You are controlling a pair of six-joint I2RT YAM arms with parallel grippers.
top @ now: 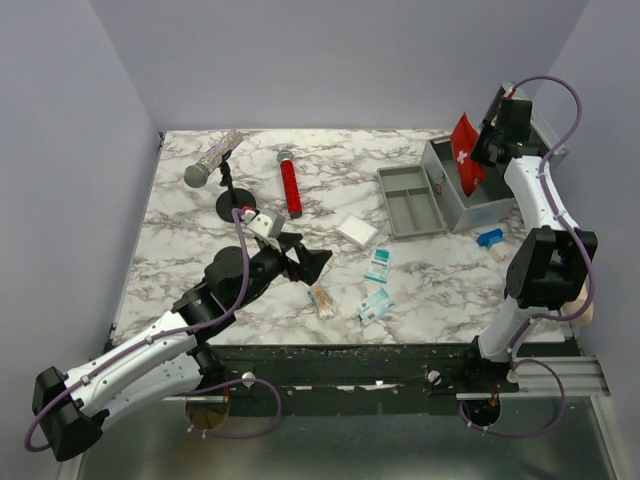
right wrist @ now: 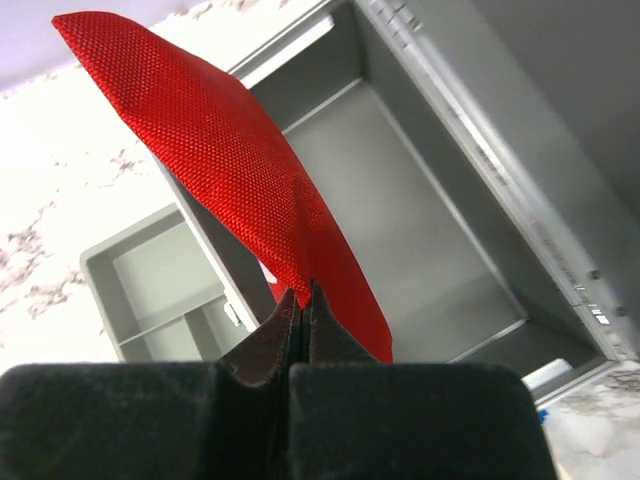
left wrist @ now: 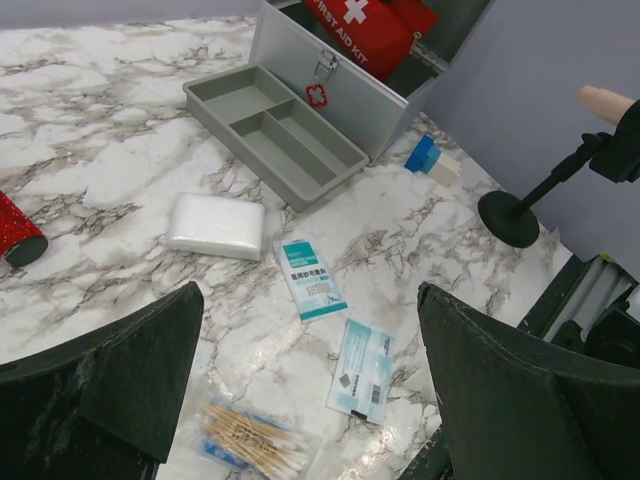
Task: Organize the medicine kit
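The grey medicine kit [top: 478, 205] stands open at the far right of the table, with its divided tray [top: 410, 200] lying just beside it. The right gripper [right wrist: 303, 305] is pressed closed on a thin edge of the red first-aid pouch [right wrist: 230, 170], held over the box. With so small a hold, I think the soft pouch may slip or catch on the wall. The left gripper [top: 310, 256] is wide open and empty. The pouch hides part of the box floor. The small blue item [top: 490, 238] is too small to name.

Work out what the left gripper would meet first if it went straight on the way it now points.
Probably the grey medicine kit standing open on the table, ahead of the open left gripper; depth is hard to judge.
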